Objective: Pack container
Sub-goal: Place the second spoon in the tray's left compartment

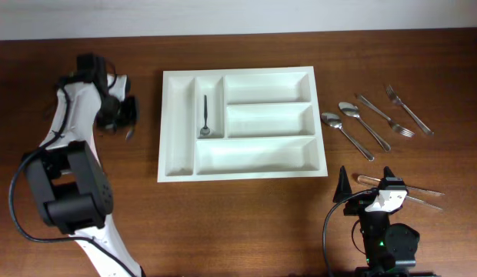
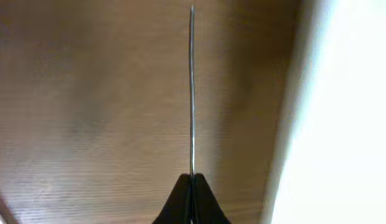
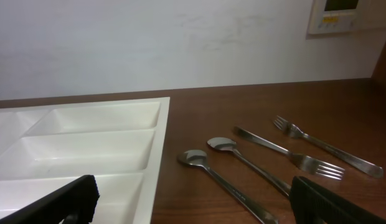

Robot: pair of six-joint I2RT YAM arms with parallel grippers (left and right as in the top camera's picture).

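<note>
Brown desk [image 1: 246, 223]: white container [image 1: 177, 146], spoon [image 1: 205, 115] inside; L fingers [image 2: 180, 206] pinching thin utensil [image 2: 192, 93]; R fingers [image 3: 56, 202] spread wide.

White arms [image 1: 63, 123]; black-fingered right tool [image 1: 366, 175]

White container [image 1: 177, 131], silver spoons [image 1: 331, 119], brown wood-grain table [image 1: 246, 223].

The container [image 1: 269, 121], a white rectangular tray with a raised rim and five compartments, lies flat on the table [image 1: 246, 223]; its inner narrow compartment holds what looks like a teaspoon [image 1: 205, 117].
</note>
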